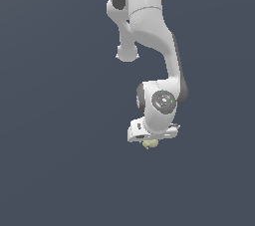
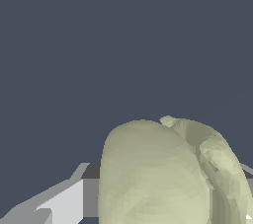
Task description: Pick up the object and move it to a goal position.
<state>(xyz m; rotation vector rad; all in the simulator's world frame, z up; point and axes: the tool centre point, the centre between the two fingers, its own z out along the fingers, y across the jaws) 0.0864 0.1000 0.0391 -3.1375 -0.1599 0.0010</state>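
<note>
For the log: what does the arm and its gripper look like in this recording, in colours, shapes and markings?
The arm is glossy white with rounded links and dark grey bands at the joints. A dark round cap with small red and green marks sits on the wrist joint. The gripper is a white, flat, wide block; the wrist view shows pale grey and white angular parts. No cables show.

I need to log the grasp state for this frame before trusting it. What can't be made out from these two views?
- Pincer fingertips: exterior view, hidden under the white hand; too small to tell open from shut.
- Object: exterior view, only a pale sliver shows below the hand.
- Object: wrist view, its lower part is cut off by the picture's edge.
- Finger contact: wrist view, the object covers the far side.
- Goal position: no marker in either view.
</note>
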